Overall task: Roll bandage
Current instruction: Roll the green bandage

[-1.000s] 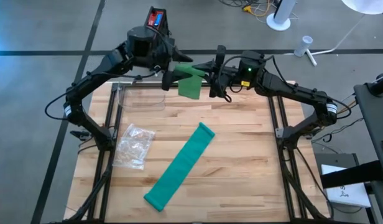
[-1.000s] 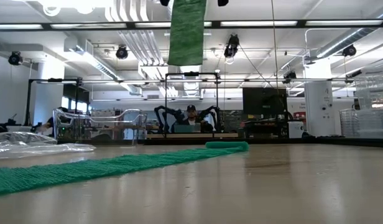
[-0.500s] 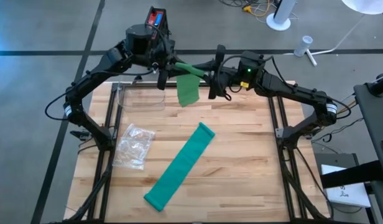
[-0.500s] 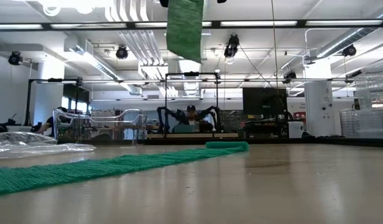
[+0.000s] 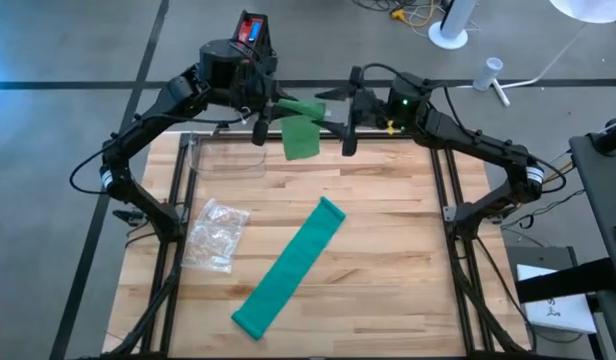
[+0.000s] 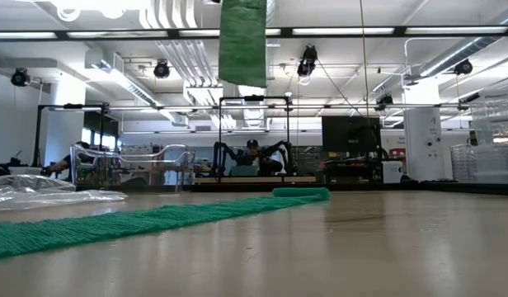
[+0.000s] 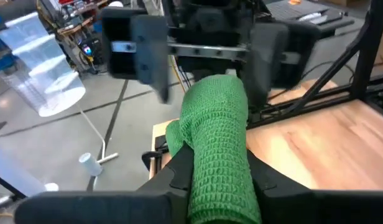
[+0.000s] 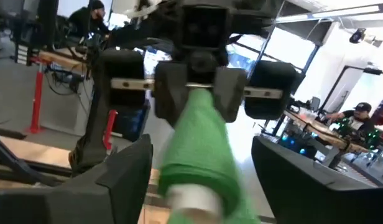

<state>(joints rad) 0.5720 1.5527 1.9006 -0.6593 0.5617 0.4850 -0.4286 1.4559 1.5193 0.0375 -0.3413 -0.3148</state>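
Observation:
A green bandage roll (image 5: pixel 300 107) is held level above the table's far edge. Its loose tail (image 5: pixel 301 138) hangs down and also shows in the low view (image 6: pixel 242 41). My left gripper (image 5: pixel 271 108) is shut on the roll's left end. My right gripper (image 5: pixel 348 112) is open; its fingers (image 8: pixel 126 174) stand on either side of the roll's other end (image 8: pixel 194 155) without touching it. A second green bandage (image 5: pixel 288 265) lies flat along the table's middle. My left gripper pinches the roll's left end (image 7: pixel 219 155) between its two fingers (image 7: pixel 179 177). The fingers come level from the table's left and lie along the roll. The roll sticks out past them toward my right gripper, lifted clear, with the tail hanging slack below it.
A crumpled clear plastic bag (image 5: pixel 216 232) lies at the table's left. A clear container (image 5: pixel 228 155) stands at the far left behind it. Bare wood (image 5: pixel 388 230) is to the right of the flat bandage. People sit at desks in the room beyond.
My left gripper has shut on the roll. My right gripper has turned about its own axis, opened and let go of the roll. The hanging tail has swung and turned slightly.

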